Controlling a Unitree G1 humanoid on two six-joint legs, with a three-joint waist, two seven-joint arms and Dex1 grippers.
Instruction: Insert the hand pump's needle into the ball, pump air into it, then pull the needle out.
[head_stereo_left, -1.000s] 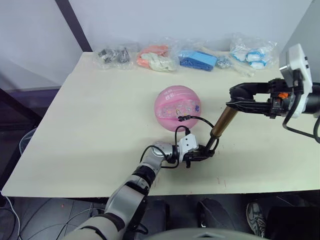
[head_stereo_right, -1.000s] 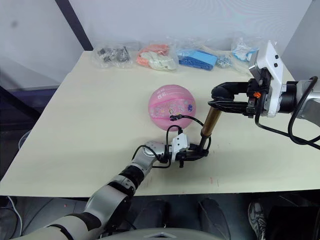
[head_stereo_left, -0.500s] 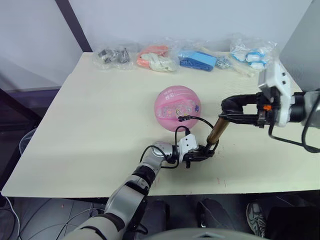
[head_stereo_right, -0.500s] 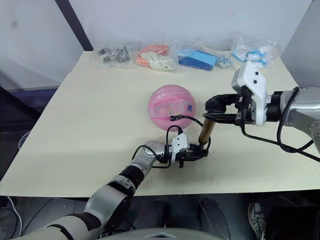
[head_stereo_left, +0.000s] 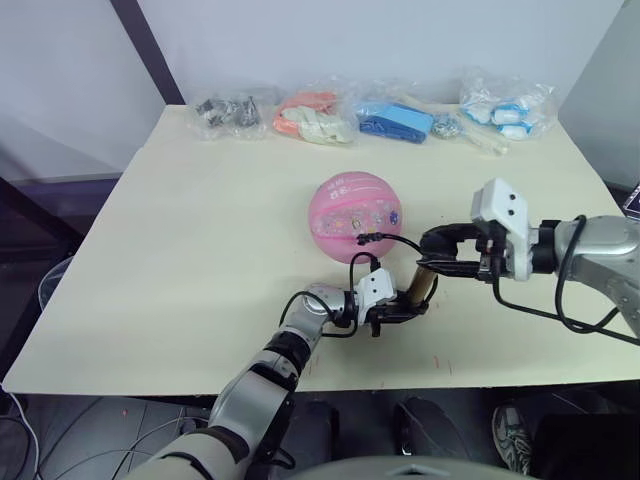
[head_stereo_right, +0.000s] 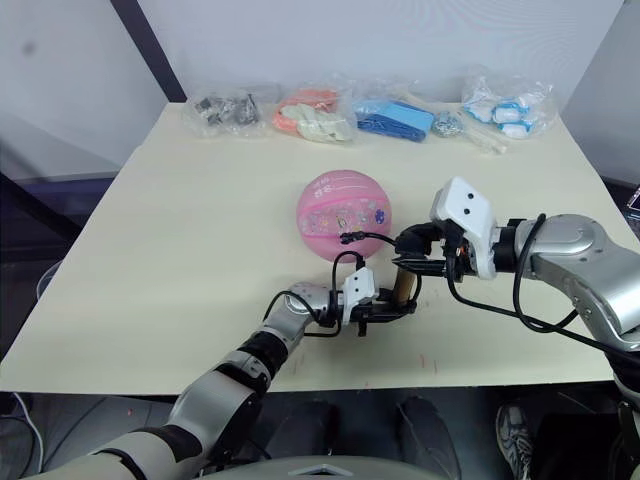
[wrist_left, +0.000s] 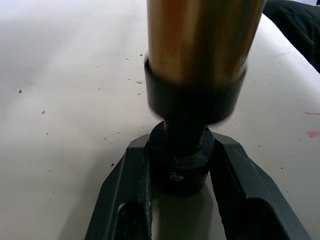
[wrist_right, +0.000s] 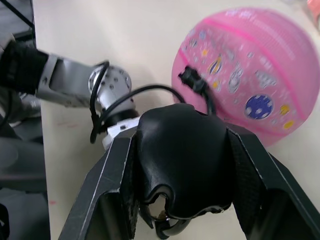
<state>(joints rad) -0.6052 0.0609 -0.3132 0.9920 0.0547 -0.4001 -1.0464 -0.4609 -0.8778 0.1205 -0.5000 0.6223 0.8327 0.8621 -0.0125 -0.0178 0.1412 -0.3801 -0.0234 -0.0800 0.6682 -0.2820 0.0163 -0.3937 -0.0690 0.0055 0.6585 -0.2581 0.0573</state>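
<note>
The ball (head_stereo_left: 358, 217) sat near the middle of the desk (head_stereo_left: 180, 250), well clear of every edge, with the black fitting of the needle (head_stereo_left: 362, 238) seated against its near side and the thin black hose (head_stereo_left: 395, 245) looping from there toward the front edge. The hand pump (head_stereo_left: 422, 285) stood tilted between the ball and the front edge, its gold barrel short beneath the black handle (wrist_right: 182, 160). The left gripper (head_stereo_left: 393, 313) lay low on the desk by the front edge, its two fingers (wrist_left: 125, 195) clamped either side of the pump's black base cap (wrist_left: 181, 162), which rested on the desk surface. The right gripper (head_stereo_left: 432, 255) reached in from the right edge, its fingers closed around the handle at the top of the pump. Along the far edge lay a row of clear bags: dark metal parts (head_stereo_left: 225, 110), pink-orange items (head_stereo_left: 312, 117), blue pieces (head_stereo_left: 395, 120) and blue-and-white pieces (head_stereo_left: 505, 108).
</note>
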